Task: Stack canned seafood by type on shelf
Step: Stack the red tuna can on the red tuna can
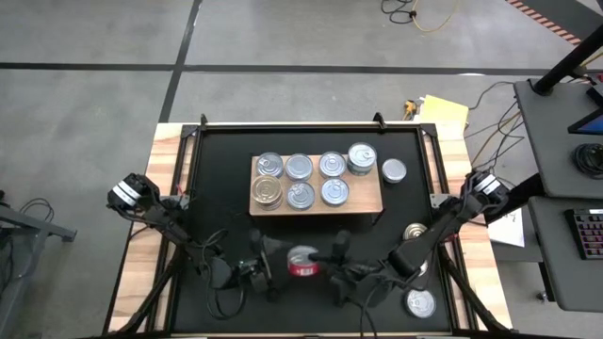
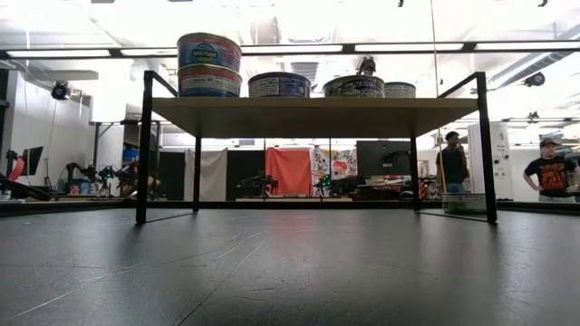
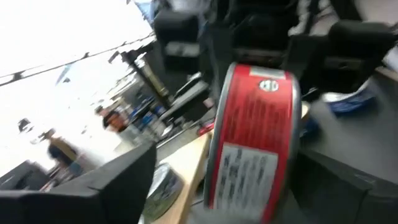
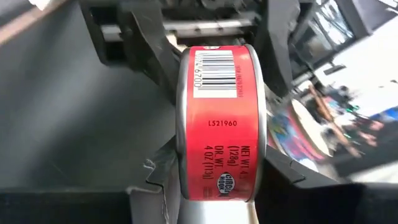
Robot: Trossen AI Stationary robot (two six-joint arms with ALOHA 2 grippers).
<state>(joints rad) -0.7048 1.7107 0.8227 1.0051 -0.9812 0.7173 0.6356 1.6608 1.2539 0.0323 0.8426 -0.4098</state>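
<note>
A red-labelled tin of canned seafood (image 1: 303, 262) hangs above the black mat in front of the shelf (image 1: 369, 202), between my two grippers. My right gripper (image 4: 219, 190) is shut on it. My left gripper (image 3: 217, 208) is open; its fingers (image 4: 152, 53) stand on either side of the same tin (image 3: 255, 143), with a gap showing on one side. Several silver-lidded tins (image 1: 300, 195) stand on the light-wood shelf. In the low view, two tins are stacked (image 2: 209, 63) at its left end. My right gripper pinches the red tin by its two flat ends, near the rim (image 4: 181, 177), between its two fingers (image 4: 158, 177). The fingers come about level from the table's right side. The tin stands upright, its label band toward the wrist, lifted clear of the mat.
One loose tin (image 1: 394, 170) lies on the mat right of the shelf. Two more (image 1: 415, 232) (image 1: 420, 302) lie by my right arm. The shelf stands on thin black legs (image 2: 143, 149). People stand in the room beyond the table (image 2: 450, 163).
</note>
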